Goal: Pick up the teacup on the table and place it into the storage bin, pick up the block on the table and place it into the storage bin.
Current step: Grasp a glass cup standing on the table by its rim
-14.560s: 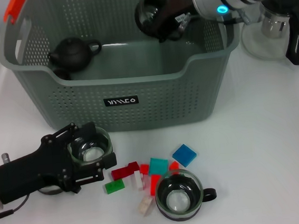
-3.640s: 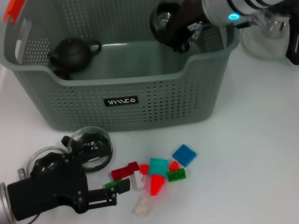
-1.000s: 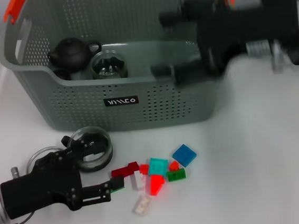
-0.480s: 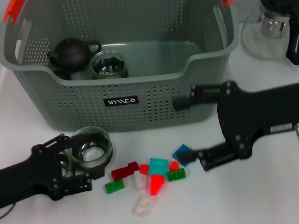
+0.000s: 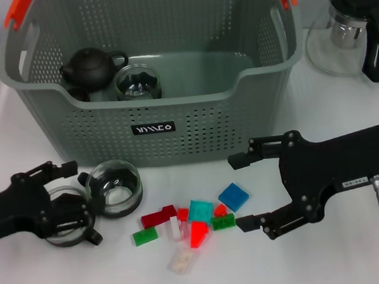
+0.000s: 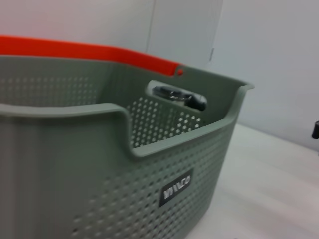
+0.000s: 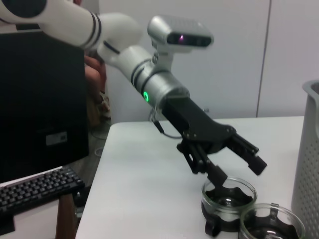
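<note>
Above a teacup (image 5: 64, 218), spread left end effector (image 5: 76, 204), nothing held.

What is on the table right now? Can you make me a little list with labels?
storage bin: grey-green, holds a black teapot and a glass teacup
teacups on table: two, in front of the bin
left gripper: open, both fingers above the outer teacup
right gripper: open, beside the blocks
blocks: small colourful pile
glass pitcher: to the bin's right
</note>
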